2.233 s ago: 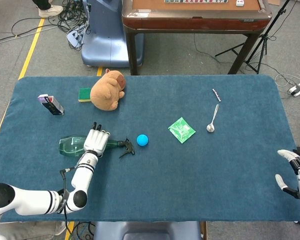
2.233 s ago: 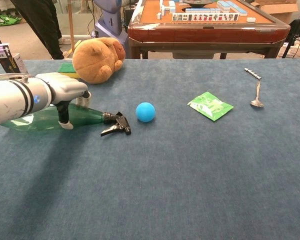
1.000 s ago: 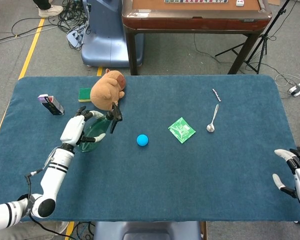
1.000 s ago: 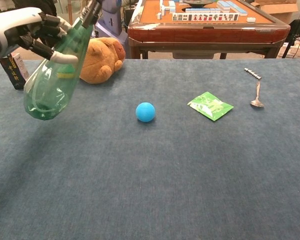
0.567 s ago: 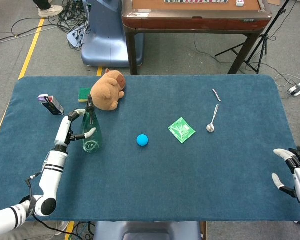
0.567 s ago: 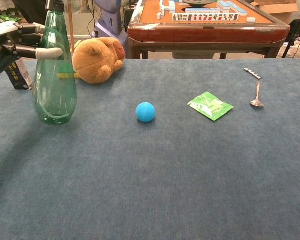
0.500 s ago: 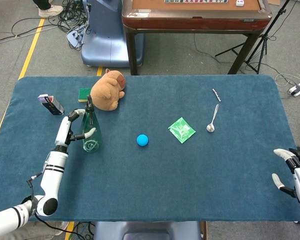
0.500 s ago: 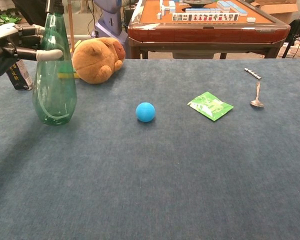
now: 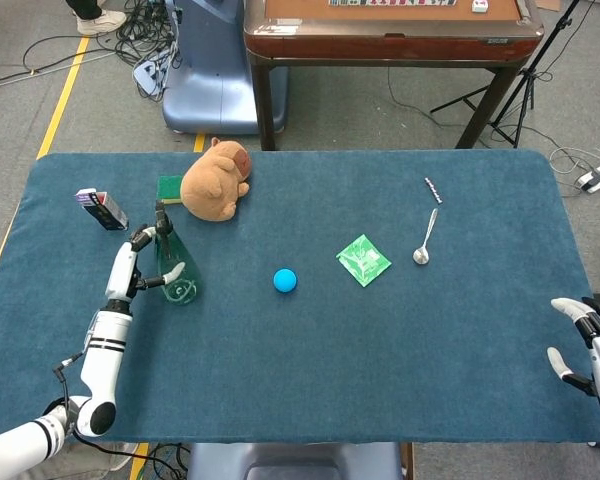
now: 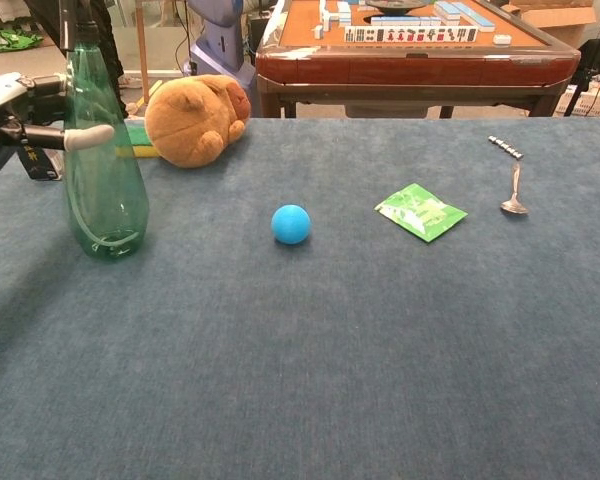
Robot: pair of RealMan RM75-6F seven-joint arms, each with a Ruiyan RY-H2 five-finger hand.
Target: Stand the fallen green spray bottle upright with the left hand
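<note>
My left hand [image 9: 132,262] grips the green spray bottle [image 10: 100,160] mid-body, base on the surface [image 9: 380,340] near its left edge, steadying it upright.

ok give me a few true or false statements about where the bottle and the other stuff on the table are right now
1. The green spray bottle stands on its base on the blue table. True.
2. The left hand is beside the bottle with its fingers at the bottle's upper part. True.
3. The blue ball touches the bottle. False: it sits apart from it, toward the green packet.
4. The spoon lies on top of the green packet. False: it lies on the cloth, clear of the packet.
5. The brown plush toy lies near the table's far edge. True.
6. The right hand holds the ball. False: it is empty at the table's near right corner.
</note>
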